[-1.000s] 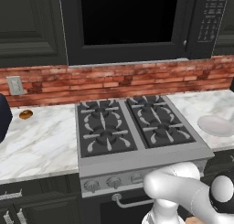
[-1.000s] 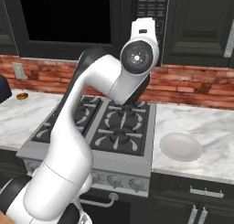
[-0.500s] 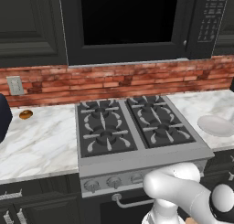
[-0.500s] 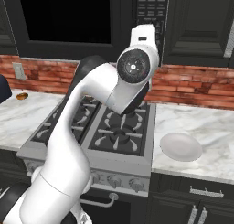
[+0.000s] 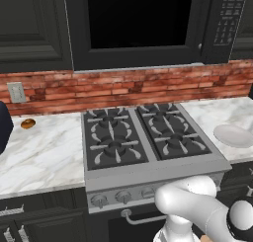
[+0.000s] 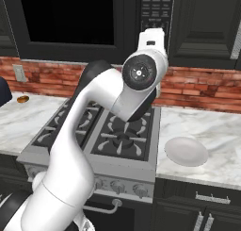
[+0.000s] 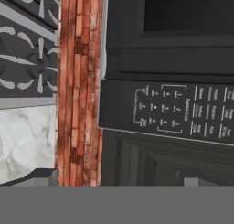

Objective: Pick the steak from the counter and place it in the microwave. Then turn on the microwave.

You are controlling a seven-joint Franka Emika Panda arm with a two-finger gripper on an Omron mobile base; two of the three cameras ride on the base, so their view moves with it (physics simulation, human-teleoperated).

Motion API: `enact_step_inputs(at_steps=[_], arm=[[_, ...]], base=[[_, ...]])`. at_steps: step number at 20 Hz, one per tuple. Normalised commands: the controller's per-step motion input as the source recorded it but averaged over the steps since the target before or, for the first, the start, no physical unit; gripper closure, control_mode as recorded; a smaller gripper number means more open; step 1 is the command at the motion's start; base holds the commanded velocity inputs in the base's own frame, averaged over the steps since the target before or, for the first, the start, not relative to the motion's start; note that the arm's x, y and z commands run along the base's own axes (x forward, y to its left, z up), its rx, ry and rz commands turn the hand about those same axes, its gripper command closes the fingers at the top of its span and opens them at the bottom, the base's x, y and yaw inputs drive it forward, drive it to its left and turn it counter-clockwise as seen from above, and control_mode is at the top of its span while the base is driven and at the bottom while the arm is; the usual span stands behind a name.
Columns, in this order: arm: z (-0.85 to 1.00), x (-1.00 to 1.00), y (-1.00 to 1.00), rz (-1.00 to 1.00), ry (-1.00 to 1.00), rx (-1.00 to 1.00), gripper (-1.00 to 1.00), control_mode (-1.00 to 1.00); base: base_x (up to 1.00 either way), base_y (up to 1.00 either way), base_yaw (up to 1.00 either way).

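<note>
Arm raised above the stovetop, hand facing the microwave keypad.

The microwave [image 5: 143,28] hangs directly above the stovetop [image 5: 148,137], its dark glass door shut. The arm [image 6: 89,131] rises over the stovetop's front edge, and its hand sits high above the stovetop's right rear corner, just before the keypad [image 6: 155,6]. In the hand view the gripper [image 7: 114,179] looks at the keypad with its two finger tips spread wide apart and nothing between them. I cannot tell where the steak is; the dark door glass hides the oven's inside. On the counter [image 5: 44,157], a small orange-brown item [image 5: 28,123] lies left of the stovetop and a white plate [image 5: 233,135] lies right of it.
</note>
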Motion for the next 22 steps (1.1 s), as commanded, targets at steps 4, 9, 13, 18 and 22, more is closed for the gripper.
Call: enact_step_inputs(at_steps=[4, 9, 13, 18, 22], arm=[[0.0, -0.05, 0.01, 0.0, -0.02, 0.0, -1.0, -1.0], [-0.01, -0.17, 0.07, 0.0, -0.07, 0.0, -1.0, -1.0], [-0.04, -0.13, 0.15, -0.03, -0.05, 0.0, -1.0, -1.0], [-0.04, -0.02, 0.1, -0.14, 0.05, 0.0, -1.0, -1.0], [-0.02, 0.0, 0.09, -0.13, 0.13, 0.0, -1.0, -1.0]], base=[[0.0, 0.0, 0.0], [0.0, 0.0, 0.0], [0.0, 0.0, 0.0], [0.0, 0.0, 0.0], [0.0, 0.0, 0.0]])
